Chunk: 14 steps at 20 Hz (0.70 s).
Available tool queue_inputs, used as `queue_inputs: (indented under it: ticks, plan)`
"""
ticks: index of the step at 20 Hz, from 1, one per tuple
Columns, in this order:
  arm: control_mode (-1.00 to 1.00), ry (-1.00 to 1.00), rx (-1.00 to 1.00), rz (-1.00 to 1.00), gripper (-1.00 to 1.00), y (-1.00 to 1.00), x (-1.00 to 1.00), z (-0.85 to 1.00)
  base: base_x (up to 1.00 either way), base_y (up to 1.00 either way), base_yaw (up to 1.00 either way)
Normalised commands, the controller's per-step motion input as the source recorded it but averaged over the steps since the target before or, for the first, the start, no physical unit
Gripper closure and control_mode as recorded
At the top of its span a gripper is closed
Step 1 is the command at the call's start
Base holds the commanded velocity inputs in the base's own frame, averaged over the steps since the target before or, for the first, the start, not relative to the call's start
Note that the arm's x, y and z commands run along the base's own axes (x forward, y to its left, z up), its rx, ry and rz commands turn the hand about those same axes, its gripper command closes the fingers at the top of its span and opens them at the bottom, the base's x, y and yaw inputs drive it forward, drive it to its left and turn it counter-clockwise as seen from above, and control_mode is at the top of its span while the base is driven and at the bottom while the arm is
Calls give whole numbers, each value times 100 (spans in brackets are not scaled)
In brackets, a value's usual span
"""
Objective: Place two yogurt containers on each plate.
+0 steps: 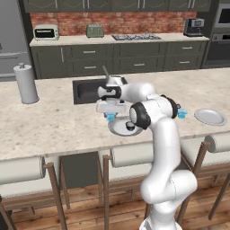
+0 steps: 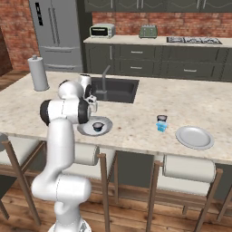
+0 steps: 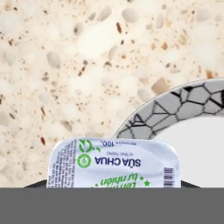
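My gripper [image 1: 110, 112] is shut on a light blue yogurt container [image 1: 110, 117] and holds it just above the left rim of the near plate [image 1: 120, 131]. A dark yogurt container [image 1: 130, 126] stands on that plate. In the hand view the held container's white printed lid [image 3: 113, 164] fills the bottom, with the plate's crackle-patterned rim [image 3: 175, 107] behind it. The second plate [image 2: 195, 137] lies bare at the right. To its left on the counter stand a dark container [image 2: 161, 118] and a light blue container [image 2: 161, 127], close together.
A dark sink [image 1: 87, 90] with a faucet is set into the counter behind the gripper. A paper towel roll [image 1: 26, 83] stands at the far left. Bar stools [image 2: 188, 168] line the counter's front edge.
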Motion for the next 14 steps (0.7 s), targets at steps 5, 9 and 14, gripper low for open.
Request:
queue_inputs:
  ticks: [5,9,14]
  plan:
    - [-100,0,0,0,100,-2,-42,38,0,0,0]
    - [-100,0,0,0,100,-20,-58,21,0,0,0]
    - [-100,-8,-3,-4,100,-30,-47,3,0,0,0]
